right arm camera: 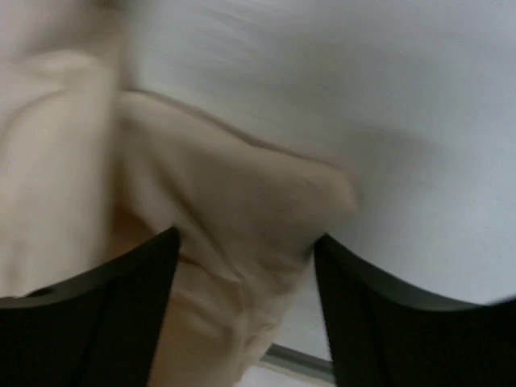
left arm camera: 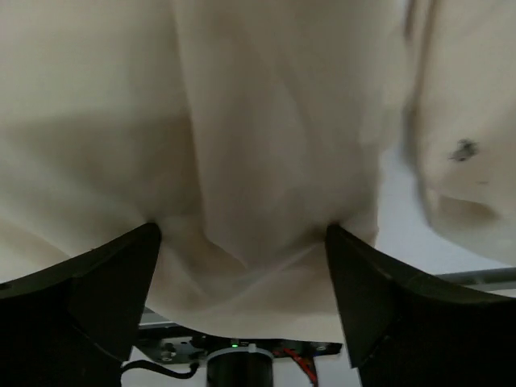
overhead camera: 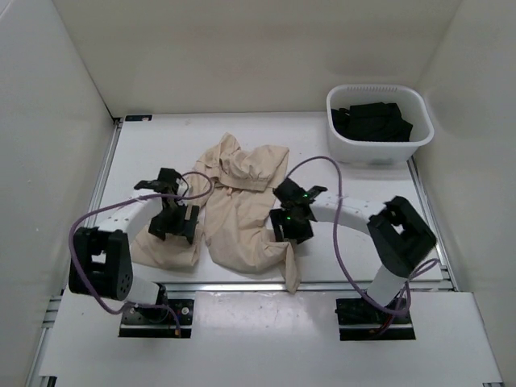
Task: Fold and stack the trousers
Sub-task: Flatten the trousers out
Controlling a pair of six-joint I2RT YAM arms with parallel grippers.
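Note:
The beige trousers lie crumpled in the middle of the table, waist towards the back and two legs towards the near edge. My left gripper is over the left leg, open, its fingertips pressed into the fabric, which puckers between them. My right gripper is over the right leg near its hem, open, with a bunched fold of fabric between the fingers. In the left wrist view the gripper straddles creased cloth, and a small dark mark shows on the other leg. The right wrist view is blurred around its gripper.
A white bin holding black garments stands at the back right. White walls close in the table on three sides. A metal rail runs along the near edge, and the right leg's hem hangs over it.

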